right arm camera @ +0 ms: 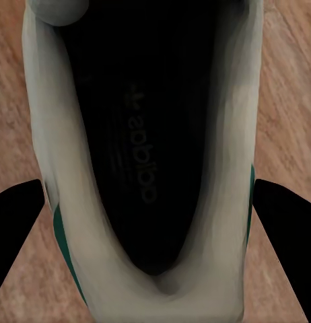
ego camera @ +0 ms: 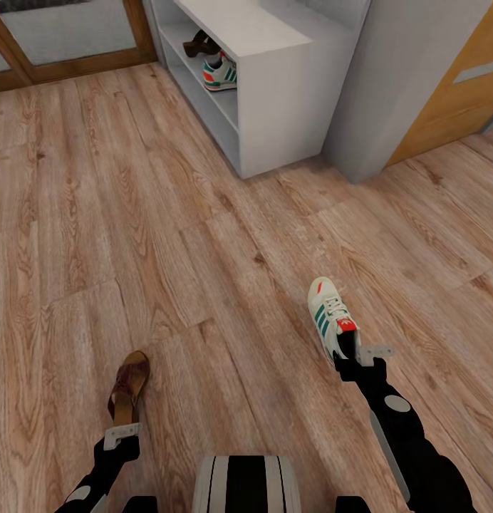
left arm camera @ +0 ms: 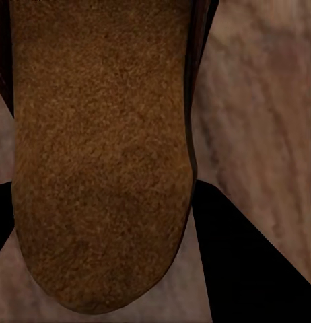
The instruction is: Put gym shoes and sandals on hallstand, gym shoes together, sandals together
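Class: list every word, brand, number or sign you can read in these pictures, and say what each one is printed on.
"adidas", faint and blurred, with a small logo mark beside it: on the dark insole of the gym shoe at the right gripper.
Nothing else is readable.

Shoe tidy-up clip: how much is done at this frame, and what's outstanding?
About half. Done: one sandal and one gym shoe sit side by side on the hallstand shelf. In hand: the left pincer is at the second sandal, the right pincer at the second gym shoe; both are gripped. Left: shelving both beside their mates.
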Tool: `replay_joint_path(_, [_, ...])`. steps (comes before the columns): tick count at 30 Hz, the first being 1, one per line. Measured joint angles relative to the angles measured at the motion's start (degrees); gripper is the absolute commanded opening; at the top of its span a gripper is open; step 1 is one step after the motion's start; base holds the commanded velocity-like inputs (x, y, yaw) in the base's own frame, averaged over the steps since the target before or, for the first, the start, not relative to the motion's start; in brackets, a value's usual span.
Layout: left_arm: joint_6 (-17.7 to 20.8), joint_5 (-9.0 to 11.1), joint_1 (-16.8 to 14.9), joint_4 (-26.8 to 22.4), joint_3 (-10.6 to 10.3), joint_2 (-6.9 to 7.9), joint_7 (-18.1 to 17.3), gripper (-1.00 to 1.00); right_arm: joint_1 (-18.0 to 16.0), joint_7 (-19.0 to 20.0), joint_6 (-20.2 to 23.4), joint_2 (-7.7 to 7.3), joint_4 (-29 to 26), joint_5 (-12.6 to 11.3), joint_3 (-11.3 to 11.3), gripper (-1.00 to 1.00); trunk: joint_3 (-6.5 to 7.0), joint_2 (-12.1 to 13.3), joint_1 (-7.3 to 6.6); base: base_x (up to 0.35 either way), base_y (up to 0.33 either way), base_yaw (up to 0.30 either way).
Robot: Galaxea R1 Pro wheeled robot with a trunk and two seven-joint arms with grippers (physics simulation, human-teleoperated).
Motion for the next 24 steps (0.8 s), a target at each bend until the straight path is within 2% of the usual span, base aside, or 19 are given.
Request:
replay_joint_path(3, [0.0, 0.0, 0.0, 0.0, 0.0, 0.00, 0.0, -1.00, 0.0, 0.0, 0.0, 0.00, 0.1, 0.1, 0.0, -1.00, 0.67, 0.0, -0.08, 0.000, 0.000, 0.000])
replay_joint_path(10, [0.1, 0.0, 0.0, 0.0, 0.0, 0.00, 0.0, -1.00, 0.0, 0.1, -0.5, -0.14, 4.2, 0.3, 0.0, -1.00, 2.22, 0.1, -0.26, 0.000, 0.000, 0.000])
replay_joint_path(24, [0.1, 0.0, 0.0, 0.0, 0.1, 0.00, 0.0, -1.00, 0.1, 0.1, -1.7, -0.02, 4.7, 0.2, 0.1, -1.00, 5.32, 0.3, -0.62, 0.000, 0.000, 0.000])
